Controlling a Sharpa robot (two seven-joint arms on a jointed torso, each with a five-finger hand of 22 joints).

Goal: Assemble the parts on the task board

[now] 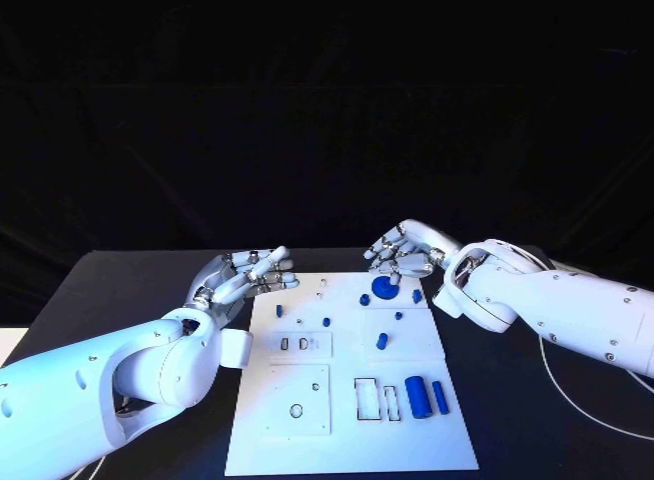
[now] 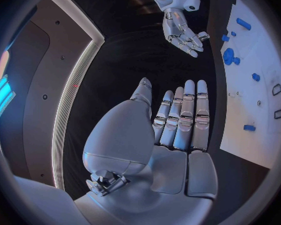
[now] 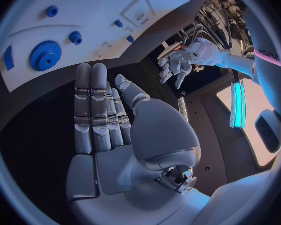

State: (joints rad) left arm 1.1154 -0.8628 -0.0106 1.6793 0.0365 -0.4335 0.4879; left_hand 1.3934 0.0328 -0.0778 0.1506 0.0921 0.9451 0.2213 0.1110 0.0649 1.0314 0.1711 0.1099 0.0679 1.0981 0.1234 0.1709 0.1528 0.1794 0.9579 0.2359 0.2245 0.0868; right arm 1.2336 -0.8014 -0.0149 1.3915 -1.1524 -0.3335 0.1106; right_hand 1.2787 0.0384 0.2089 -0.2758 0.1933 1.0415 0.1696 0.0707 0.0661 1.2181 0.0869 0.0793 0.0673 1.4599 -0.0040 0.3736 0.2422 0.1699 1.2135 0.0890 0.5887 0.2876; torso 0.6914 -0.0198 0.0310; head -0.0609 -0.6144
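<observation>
The white task board [image 1: 349,440] lies in the middle of the black table. On it a blue gear [image 1: 385,288] sits near the far edge, with small blue pegs [image 1: 381,341] around it and two blue cylinders [image 1: 418,396] at the near right. My left hand [image 1: 245,277] hovers at the board's far left corner, fingers straight and apart, holding nothing. My right hand [image 1: 405,253] hangs just beyond the gear, fingers apart and empty. In the right wrist view the gear [image 3: 45,55] lies past my fingertips [image 3: 90,75]. In the left wrist view the board [image 2: 256,85] runs beside my palm [image 2: 172,130].
Rectangular slots [image 1: 373,398] and round holes [image 1: 298,410] mark the board's near half. A white cable [image 1: 587,400] trails over the table at the right. Bare black table borders the board on both sides.
</observation>
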